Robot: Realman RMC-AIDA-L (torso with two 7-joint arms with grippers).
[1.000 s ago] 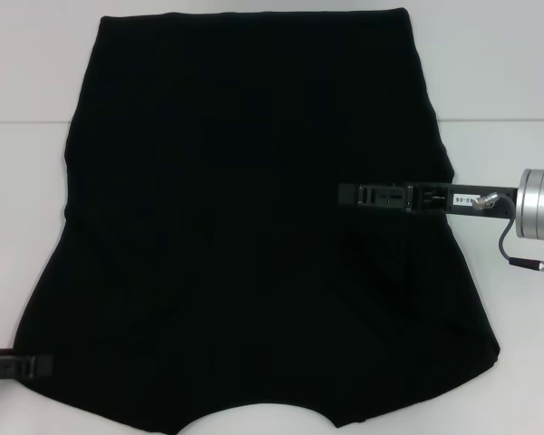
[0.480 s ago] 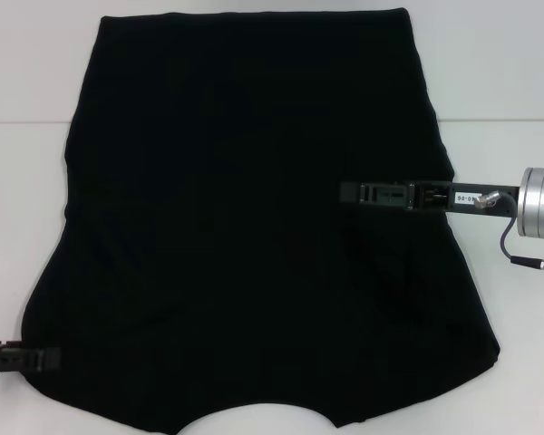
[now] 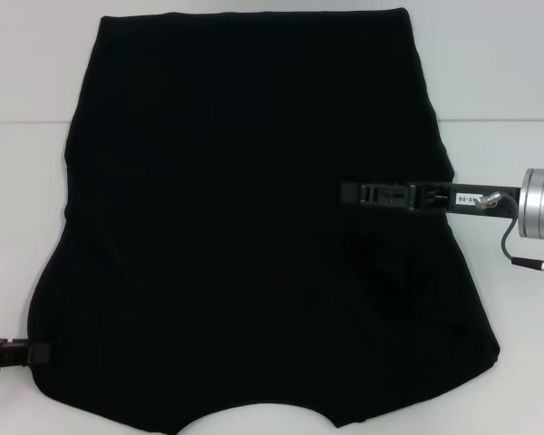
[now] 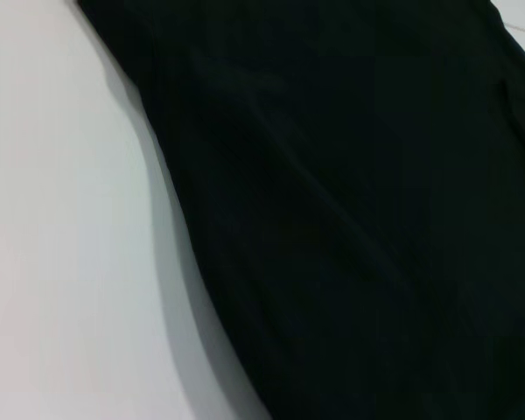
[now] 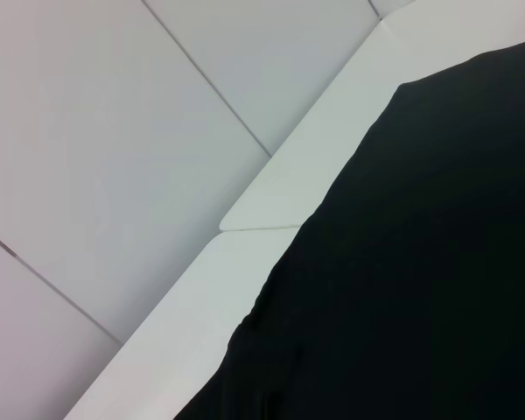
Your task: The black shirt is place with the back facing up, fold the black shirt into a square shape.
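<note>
The black shirt (image 3: 245, 227) lies flat on the white table (image 3: 18, 181), plain side up, and covers most of the head view. My right gripper (image 3: 349, 194) reaches in from the right and hovers over the shirt's right half, with creased cloth just below it. At the bottom left, my left gripper (image 3: 45, 352) sits at the shirt's lower left edge. The left wrist view shows the black shirt (image 4: 350, 210) beside bare table (image 4: 61, 262). In the right wrist view the black shirt (image 5: 420, 289) fills the lower right.
The white table shows in strips on both sides of the shirt and at the front corners. A seam in the table (image 3: 499, 119) runs across behind the right arm. Past the table edge (image 5: 271, 201), the right wrist view shows grey floor tiles (image 5: 114, 131).
My left gripper has shifted slightly away from me along the shirt's lower left edge and drawn back a little to the left. The right gripper has barely moved.
</note>
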